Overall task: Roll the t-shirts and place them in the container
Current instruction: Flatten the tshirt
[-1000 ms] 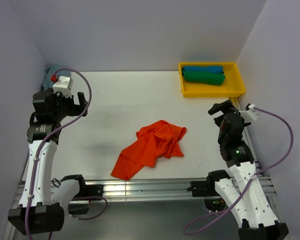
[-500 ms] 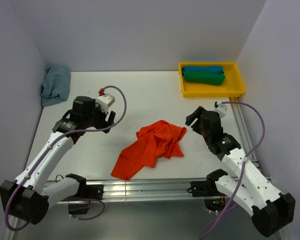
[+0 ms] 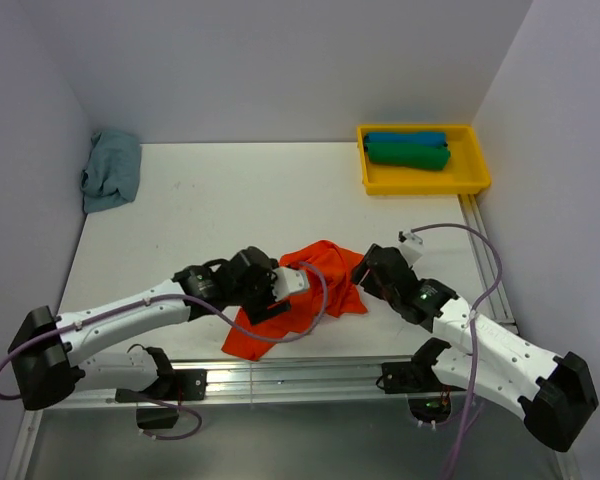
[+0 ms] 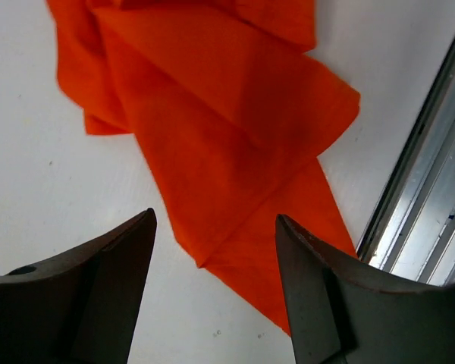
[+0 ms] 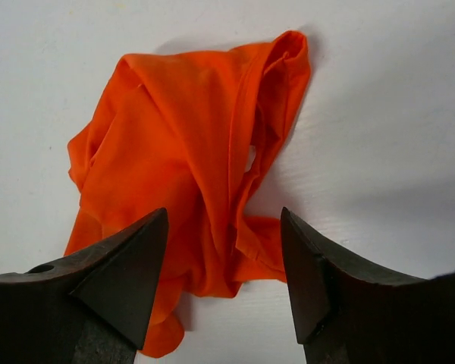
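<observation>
Near the front edge of the white table (image 3: 230, 200), just behind the silver metal rail (image 3: 310, 368): one bright orange-red cloth t-shirt (image 3: 325, 280), crumpled in a loose heap, folds on top of folds. Looks soft, thin and very light. Bends anywhere, keeps no shape, probably slides a little on the smooth top, cannot break. Needs spreading flat before any rolling. Over its long near tail (image 4: 212, 152), the left gripper (image 3: 272, 305), jaws spread wide, pinching nothing; touching the cloth or not, cannot tell. Close at the right side of the heap (image 5: 189, 152), the right gripper (image 3: 363, 275), jaws spread wide as well, holding nothing. Best to pinch an outer edge or a corner, not the thick bunch in the middle. Easy to catch two layers by mistake, so go low and close gently. Far back right, in the yellow plastic tray (image 3: 425, 187), a green rolled shirt (image 3: 408, 154) and a blue rolled shirt (image 3: 405, 137), side by side, already done. Far back left, a dusty grey-blue shirt (image 3: 111, 170), heaped, not yet rolled.
</observation>
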`<control>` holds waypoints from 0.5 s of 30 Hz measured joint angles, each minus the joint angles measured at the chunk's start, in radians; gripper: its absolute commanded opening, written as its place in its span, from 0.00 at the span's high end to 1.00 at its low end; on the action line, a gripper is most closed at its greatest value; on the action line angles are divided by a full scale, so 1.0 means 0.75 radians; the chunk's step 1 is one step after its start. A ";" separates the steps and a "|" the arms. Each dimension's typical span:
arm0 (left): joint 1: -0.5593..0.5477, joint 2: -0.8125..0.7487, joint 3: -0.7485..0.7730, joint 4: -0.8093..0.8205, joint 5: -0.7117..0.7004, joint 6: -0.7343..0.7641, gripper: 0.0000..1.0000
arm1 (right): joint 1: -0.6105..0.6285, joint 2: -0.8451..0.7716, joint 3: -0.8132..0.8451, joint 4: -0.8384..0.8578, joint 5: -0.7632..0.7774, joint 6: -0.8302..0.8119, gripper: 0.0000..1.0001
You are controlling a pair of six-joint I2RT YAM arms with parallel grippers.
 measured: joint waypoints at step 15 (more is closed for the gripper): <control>-0.301 0.191 0.079 0.065 -0.132 0.006 0.36 | 0.426 0.265 0.078 -0.019 0.058 0.266 0.41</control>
